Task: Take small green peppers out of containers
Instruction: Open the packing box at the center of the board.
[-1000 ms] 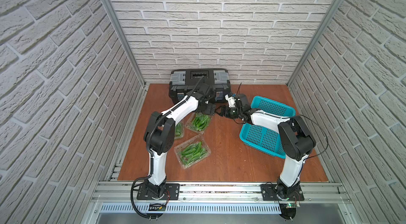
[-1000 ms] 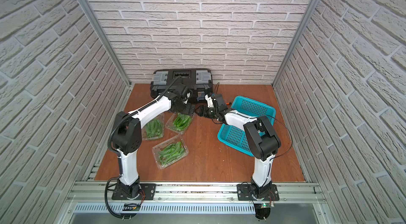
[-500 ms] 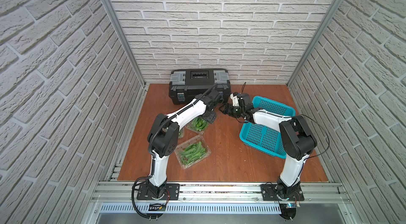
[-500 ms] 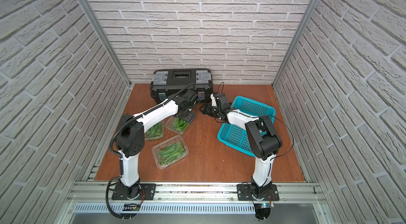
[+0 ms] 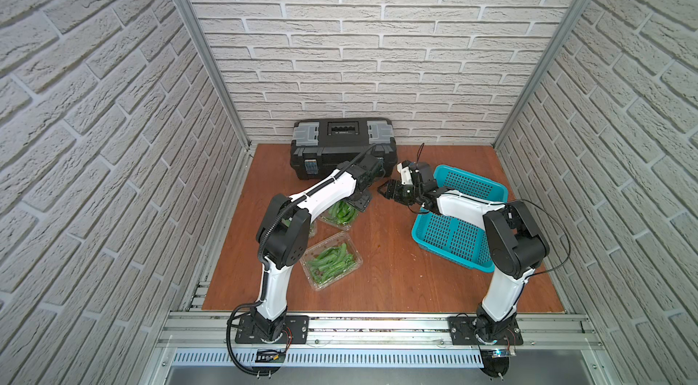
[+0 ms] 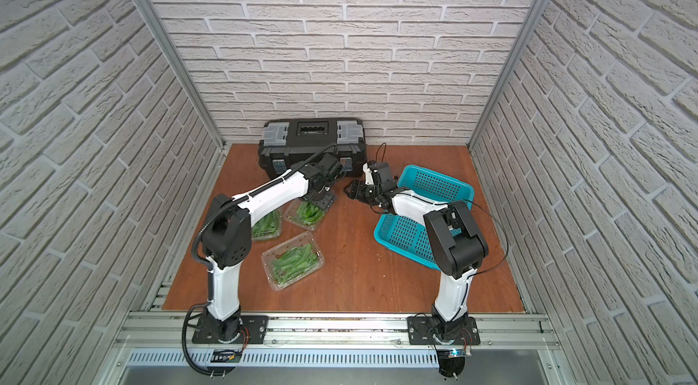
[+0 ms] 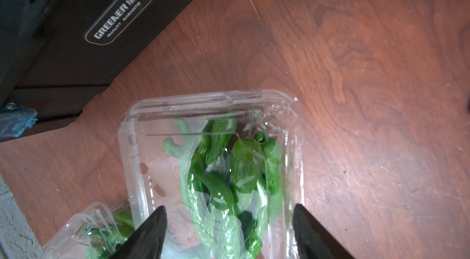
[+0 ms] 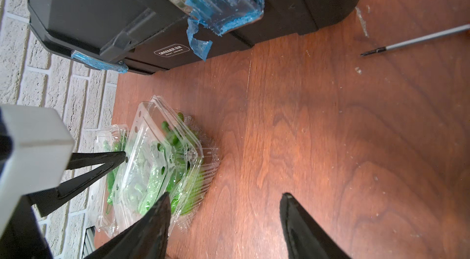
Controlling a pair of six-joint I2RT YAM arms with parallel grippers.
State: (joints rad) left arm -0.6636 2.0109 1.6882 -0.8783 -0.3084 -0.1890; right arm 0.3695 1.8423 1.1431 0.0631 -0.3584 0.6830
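Since a second ago the left tool (image 7: 229,207) has left the front face of the black toolbox (image 5: 342,145) and come down over the container (image 7: 211,100) lying just in front of that box, its jaws narrowing meanwhile. Left tool: jaws wide apart, astride the container's opposite walls; whether the pads bear on the plastic cannot be told. Small green peppers (image 7: 244,168) lie heaped inside, with the lid apparently down over them. Risks, as judged: the thin walls may buckle or slip out under a squeeze. A second container just beside this one, farther from the toolbox, could be dragged along. Any tilt could spill peppers onto the worktop (image 5: 389,251). Right tool (image 8: 225,194): open, empty, low over bare worktop before the toolbox's right end, touching nothing. Teal basket (image 5: 468,185) stands right of the toolbox.
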